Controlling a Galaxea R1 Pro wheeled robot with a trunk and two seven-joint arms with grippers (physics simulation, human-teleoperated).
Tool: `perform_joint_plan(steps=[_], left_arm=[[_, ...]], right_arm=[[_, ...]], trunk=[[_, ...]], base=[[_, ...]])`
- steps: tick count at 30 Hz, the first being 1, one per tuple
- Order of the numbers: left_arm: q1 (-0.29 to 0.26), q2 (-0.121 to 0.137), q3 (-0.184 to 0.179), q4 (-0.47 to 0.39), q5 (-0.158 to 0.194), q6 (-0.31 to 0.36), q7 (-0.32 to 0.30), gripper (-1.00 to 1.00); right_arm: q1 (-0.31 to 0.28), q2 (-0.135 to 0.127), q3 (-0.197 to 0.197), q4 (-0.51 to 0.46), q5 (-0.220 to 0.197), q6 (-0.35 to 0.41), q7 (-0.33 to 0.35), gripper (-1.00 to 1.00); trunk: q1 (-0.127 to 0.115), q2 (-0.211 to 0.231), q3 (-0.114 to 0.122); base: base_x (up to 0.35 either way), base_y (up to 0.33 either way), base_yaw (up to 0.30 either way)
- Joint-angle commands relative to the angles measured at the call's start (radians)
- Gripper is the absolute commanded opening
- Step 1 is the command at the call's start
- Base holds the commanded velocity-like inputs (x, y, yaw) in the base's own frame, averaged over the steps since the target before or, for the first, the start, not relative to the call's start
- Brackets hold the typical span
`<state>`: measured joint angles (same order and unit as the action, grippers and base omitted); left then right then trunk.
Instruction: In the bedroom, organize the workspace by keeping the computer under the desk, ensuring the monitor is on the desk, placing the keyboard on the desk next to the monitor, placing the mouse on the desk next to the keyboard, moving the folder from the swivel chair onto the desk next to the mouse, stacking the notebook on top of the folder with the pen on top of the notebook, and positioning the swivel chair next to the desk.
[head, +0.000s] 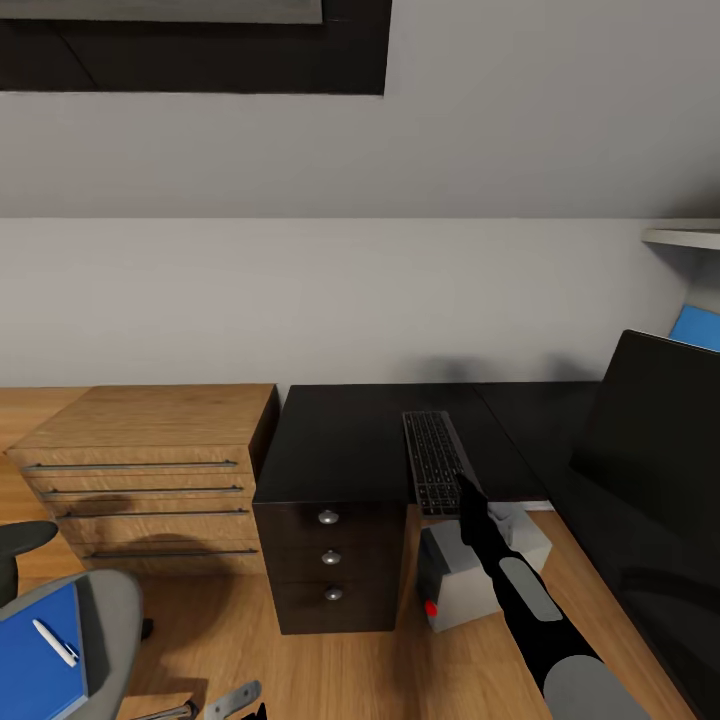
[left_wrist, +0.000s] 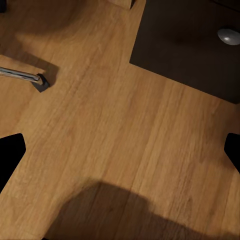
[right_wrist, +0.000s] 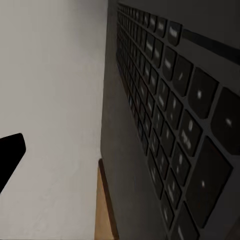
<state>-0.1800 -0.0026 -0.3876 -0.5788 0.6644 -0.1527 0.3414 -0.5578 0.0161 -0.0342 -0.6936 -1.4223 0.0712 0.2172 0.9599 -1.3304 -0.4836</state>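
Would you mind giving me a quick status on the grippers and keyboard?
Right gripper at the keyboard's near end, grip unclear. Left gripper open over bare floor. Keyboard lies on the desk; nothing blocking it.

We count one keyboard, one monitor, one computer, one blue folder, one pen. Three knobs on the black surface's drawers, four handles on the wood chest, probably.
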Motion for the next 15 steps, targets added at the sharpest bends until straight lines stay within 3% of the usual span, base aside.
perform_joint_plan(steps=[1,11,15], left_arm=[[-0.001,0.001,-0.008,0.000,0.011,-0.007,0.007,1.00],[-0.001,0.001,-0.010,0.000,0.011,-0.007,0.006,1.00],[-0.001,0.001,-0.010,0.000,0.011,-0.007,0.005,1.00]], right_arm=[[-0.001,0.001,-0.003,0.000,-0.011,0.007,0.004,1.00],[-0.001,0.001,-0.003,0.000,-0.010,0.007,0.004,1.00],[-0.001,0.001,-0.003,0.001,-0.010,0.007,0.004,1.00]], trunk=[[0.000,-0.001,-0.001],[0.000,-0.001,-0.001],[0.000,-0.001,-0.001]], base=[[0.000,0.000,0.000],[-0.007,0.000,0.000],[-0.226,0.000,0.000]])
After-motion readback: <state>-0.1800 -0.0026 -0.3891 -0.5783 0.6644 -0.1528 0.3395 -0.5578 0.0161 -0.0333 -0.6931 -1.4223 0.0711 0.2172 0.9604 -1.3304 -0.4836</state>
